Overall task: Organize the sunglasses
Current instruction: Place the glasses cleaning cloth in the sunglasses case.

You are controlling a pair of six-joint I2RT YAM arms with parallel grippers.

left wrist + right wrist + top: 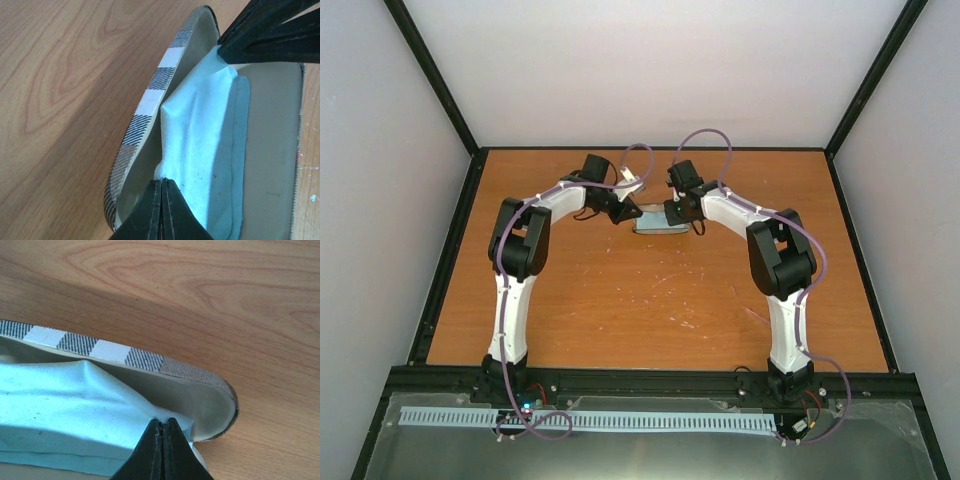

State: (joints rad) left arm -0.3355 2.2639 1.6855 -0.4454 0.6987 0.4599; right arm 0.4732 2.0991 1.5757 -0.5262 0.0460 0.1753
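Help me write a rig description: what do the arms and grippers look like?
The left arm and right arm have white links, bulky black joints and a lilac cable looping alongside. The left gripper and right gripper are black, their fingers tapering to narrow tips.

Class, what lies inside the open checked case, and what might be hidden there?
A pale blue cloth lies in the case, pinched at each end by the left gripper and right gripper. Anything beneath it is covered.

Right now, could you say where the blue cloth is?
Wrist views show the cloth inside the open plaid case, far centre, pinched by left gripper and right gripper.
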